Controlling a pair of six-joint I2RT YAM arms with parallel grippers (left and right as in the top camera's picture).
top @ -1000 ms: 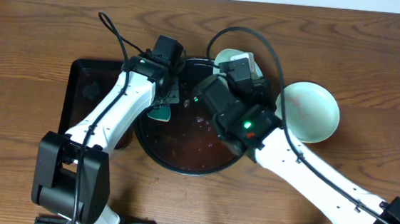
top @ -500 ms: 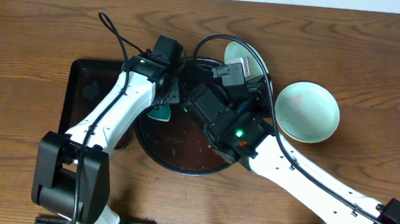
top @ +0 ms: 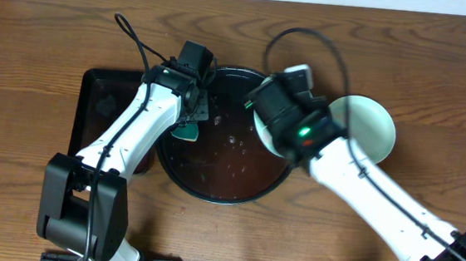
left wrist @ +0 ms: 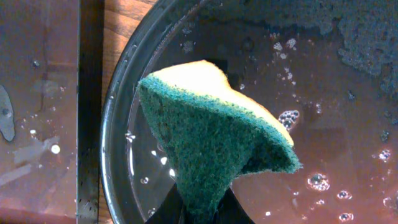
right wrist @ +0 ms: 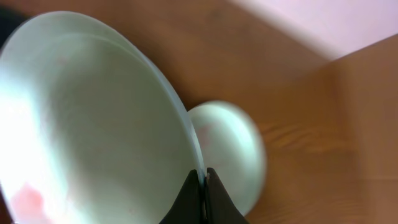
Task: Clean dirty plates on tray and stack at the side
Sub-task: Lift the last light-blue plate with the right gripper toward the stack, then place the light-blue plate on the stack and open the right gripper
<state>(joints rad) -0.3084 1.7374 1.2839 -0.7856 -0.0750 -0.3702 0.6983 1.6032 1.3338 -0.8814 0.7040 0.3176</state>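
Plate (right wrist: 93, 124), pale aqua, perhaps faintly pink-smeared, hangs pinched in right jaws; left jaws clamp sponge (left wrist: 211, 149).

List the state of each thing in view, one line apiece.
left gripper: shut on the sponge
sponge: pinched and folded, over the round tray
right gripper: shut on the rim of the held plate
held plate: tilted on edge, pinkish smear inside
other plate: lying right side up on the table
round tray: wet, with soap bubbles
rectangular tray: wet with drops
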